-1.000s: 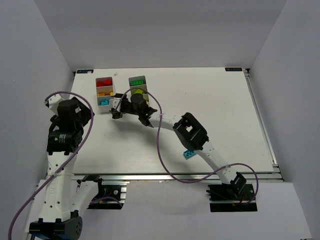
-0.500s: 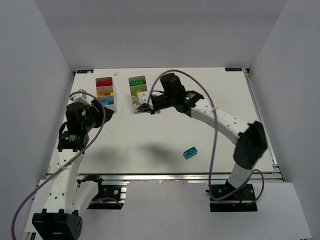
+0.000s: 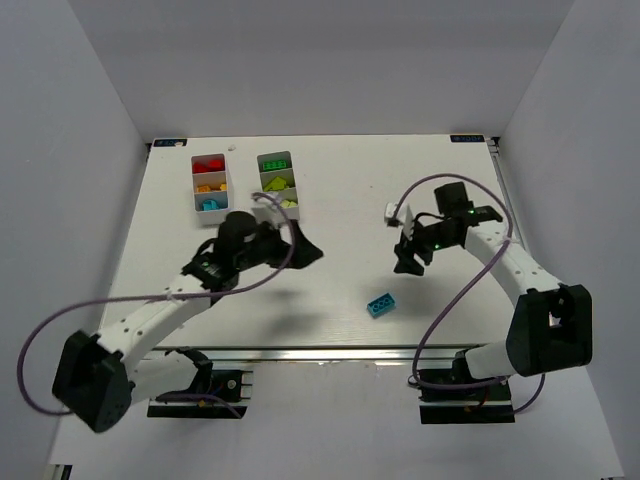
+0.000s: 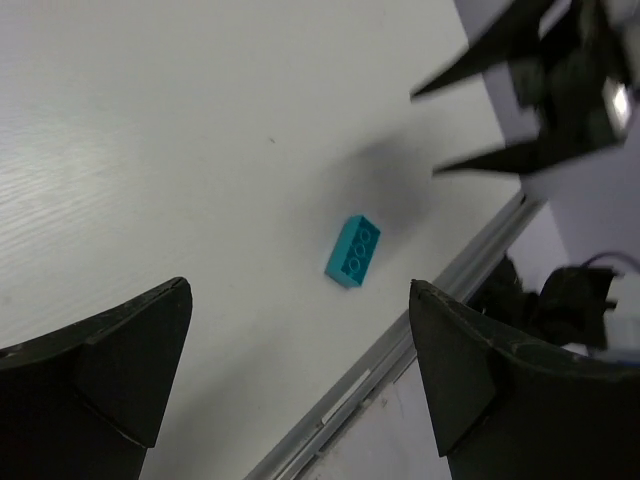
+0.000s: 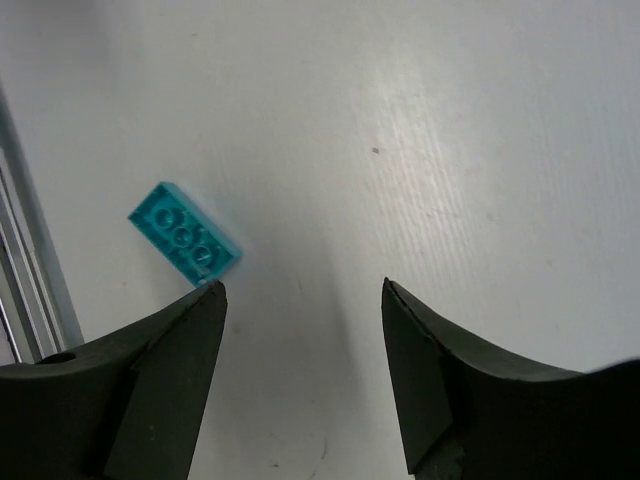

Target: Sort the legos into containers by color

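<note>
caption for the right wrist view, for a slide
Open right tool poised beside a cyan lego on the white table.

Cyan lego (image 4: 353, 251) (studs down), tool (image 4: 298, 290) spread wide

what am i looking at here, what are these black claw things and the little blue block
These are two robot arms bolted to a white table, sorting toy bricks by colour. The wide picture looks down from above and behind them. The other two come from wrist cameras, so the dark wedges are each arm's own fingers. The left gripper and right gripper are both open, holding nothing. One cyan brick lies loose near the table's front edge; both wrist cameras see it. Further back, the left tray holds red, orange and cyan bricks, the right tray green and yellowish ones.
</note>
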Motion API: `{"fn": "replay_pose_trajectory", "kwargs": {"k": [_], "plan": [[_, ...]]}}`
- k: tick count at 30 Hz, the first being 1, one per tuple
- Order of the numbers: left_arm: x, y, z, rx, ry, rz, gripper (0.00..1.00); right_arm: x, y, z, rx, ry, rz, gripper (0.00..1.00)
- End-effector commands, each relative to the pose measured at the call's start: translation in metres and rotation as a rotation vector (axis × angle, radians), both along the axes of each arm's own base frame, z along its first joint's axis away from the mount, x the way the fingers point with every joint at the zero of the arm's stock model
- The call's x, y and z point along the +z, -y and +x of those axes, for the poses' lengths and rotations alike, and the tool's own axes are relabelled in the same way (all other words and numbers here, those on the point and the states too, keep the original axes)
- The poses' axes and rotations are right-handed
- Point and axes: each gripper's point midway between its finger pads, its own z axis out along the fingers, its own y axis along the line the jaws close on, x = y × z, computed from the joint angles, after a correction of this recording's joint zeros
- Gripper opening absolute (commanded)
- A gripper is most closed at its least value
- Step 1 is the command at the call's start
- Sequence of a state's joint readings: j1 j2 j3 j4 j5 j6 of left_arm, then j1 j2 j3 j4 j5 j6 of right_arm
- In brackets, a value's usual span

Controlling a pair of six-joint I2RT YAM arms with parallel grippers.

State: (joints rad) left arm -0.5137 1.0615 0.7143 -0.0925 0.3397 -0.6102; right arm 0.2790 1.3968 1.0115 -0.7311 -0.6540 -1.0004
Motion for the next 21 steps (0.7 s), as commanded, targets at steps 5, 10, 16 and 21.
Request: {"fn": "replay_pose_trajectory", "kwargs": {"k": [5,10,16,21], "plan": [[-0.044,0.117,-0.014,-0.306,0.238,0.302,0.98,0.043,0.039,0.037,-0.318,-0.186,0.199,0.55],[-0.080,0.169,-0.025,-0.410,0.239,0.442,0.90,0.068,0.070,0.063,-0.436,-0.254,0.363,0.19],[-0.119,0.199,-0.043,-0.459,0.189,0.575,0.86,0.069,0.083,0.077,-0.462,-0.236,0.409,0.22],[-0.131,0.217,-0.050,-0.455,0.186,0.648,0.82,0.071,0.083,0.082,-0.458,-0.232,0.431,0.24]]}}
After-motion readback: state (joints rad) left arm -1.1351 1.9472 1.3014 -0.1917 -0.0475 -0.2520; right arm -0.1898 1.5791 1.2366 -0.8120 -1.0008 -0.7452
